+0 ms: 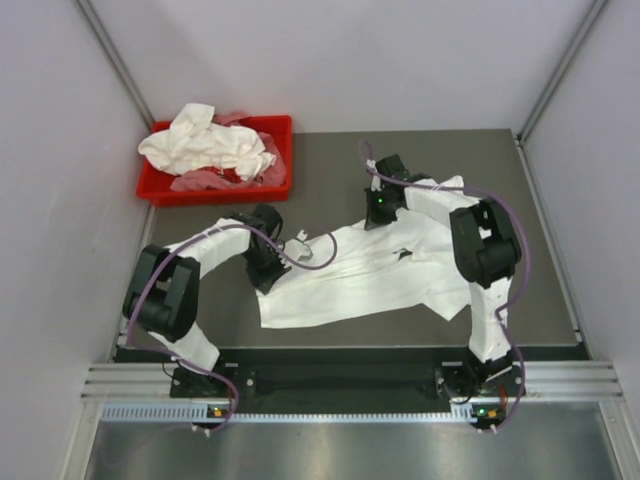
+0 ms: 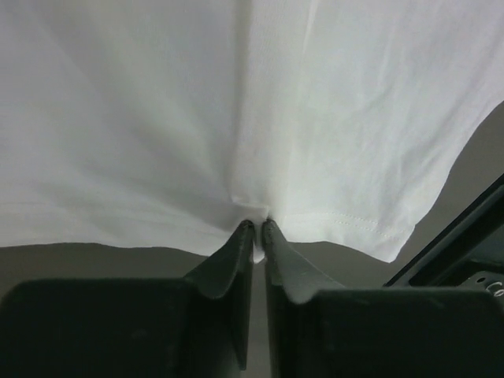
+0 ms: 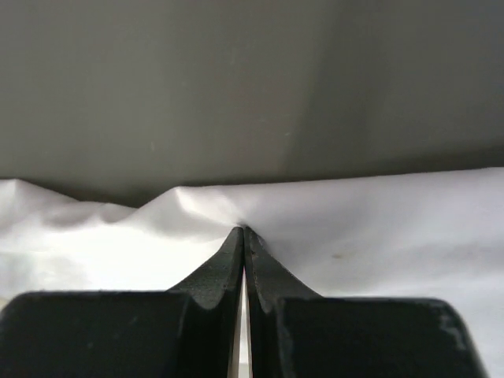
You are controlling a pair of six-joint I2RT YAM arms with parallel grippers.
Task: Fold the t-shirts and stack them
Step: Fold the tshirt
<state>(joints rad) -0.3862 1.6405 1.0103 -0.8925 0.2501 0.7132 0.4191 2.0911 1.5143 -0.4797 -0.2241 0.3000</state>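
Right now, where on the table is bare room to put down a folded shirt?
Bare table shows at the far side, right of the red bin, and along the right edge. The middle is crowded: the spread t-shirt, pinched by left hand and right hand.

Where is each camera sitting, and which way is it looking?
Top external: high behind the robot, looking down on the table, t-shirt and red bin; left arm and right arm show.
Left wrist: on the left arm, looking along the left gripper, shut on the t-shirt's hem.
Right wrist: on the right arm, looking along the right gripper, shut on the t-shirt's edge.
Shared: all show that t-shirt.
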